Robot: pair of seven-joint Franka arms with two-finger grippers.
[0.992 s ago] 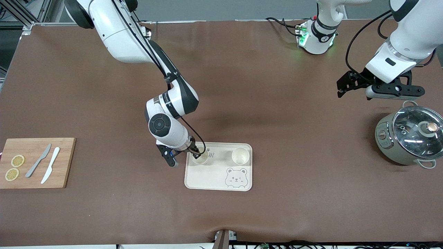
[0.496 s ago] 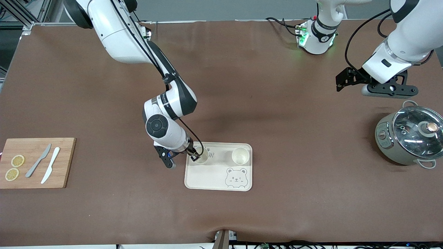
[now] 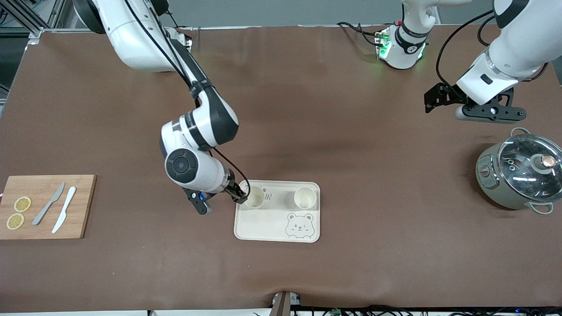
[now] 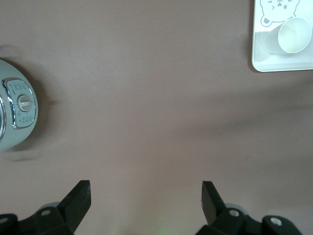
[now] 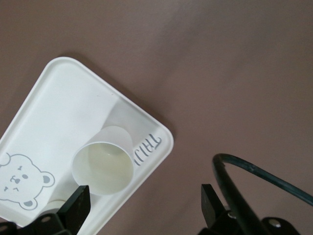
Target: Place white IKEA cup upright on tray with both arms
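Release looks done: the right gripper (image 3: 240,198), fingers apart, has backed off the upright cup (image 3: 254,197) on the tray (image 3: 263,228) beside another cup (image 3: 304,197), while the left gripper (image 3: 432,100) waits open above bare table.

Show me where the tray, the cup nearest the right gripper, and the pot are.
tray (image 3: 263,228), front view, bare floor beside the drawn bear face.
cup nearest the right gripper (image 3: 254,197), front view, inside of its open mouth.
pot (image 3: 522,166), front view, glass lid.
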